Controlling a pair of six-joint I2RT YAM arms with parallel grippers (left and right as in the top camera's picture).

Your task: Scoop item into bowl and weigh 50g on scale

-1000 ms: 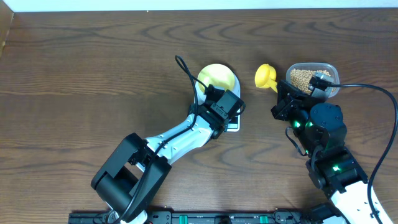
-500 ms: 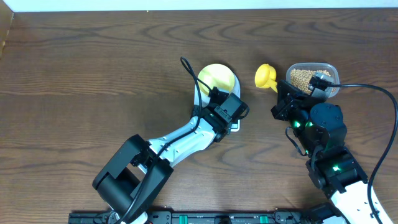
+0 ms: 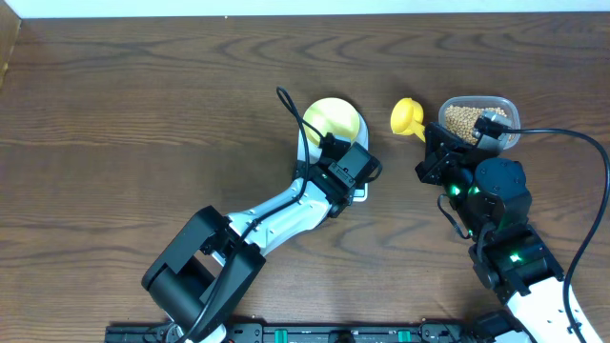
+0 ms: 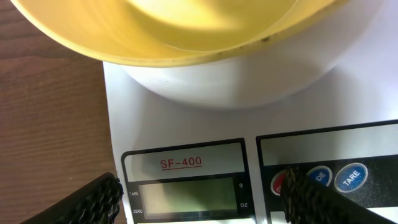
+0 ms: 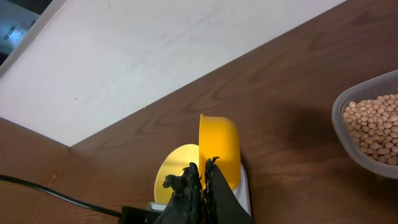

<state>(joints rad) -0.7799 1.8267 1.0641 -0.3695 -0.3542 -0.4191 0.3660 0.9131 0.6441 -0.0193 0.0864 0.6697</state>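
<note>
Hovering over the scale (image 4: 186, 118), the left gripper (image 4: 202, 196) is gaping wide; the right gripper (image 5: 202, 177) is pinching the scoop (image 5: 219, 146).

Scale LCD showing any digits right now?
No, the LCD on the scale is blank, with only the printed labels around it visible.

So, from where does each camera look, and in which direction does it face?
Overhead: above the table, facing straight down; the left arm and right arm show.
Left wrist: low over the scale, facing its display and the bowl; the open left gripper frames the bottom edge.
Right wrist: behind the right gripper, shut on the scoop, facing the table's far edge; beans in the tub at right.
Shared: the bowl shows in all three views.
</note>
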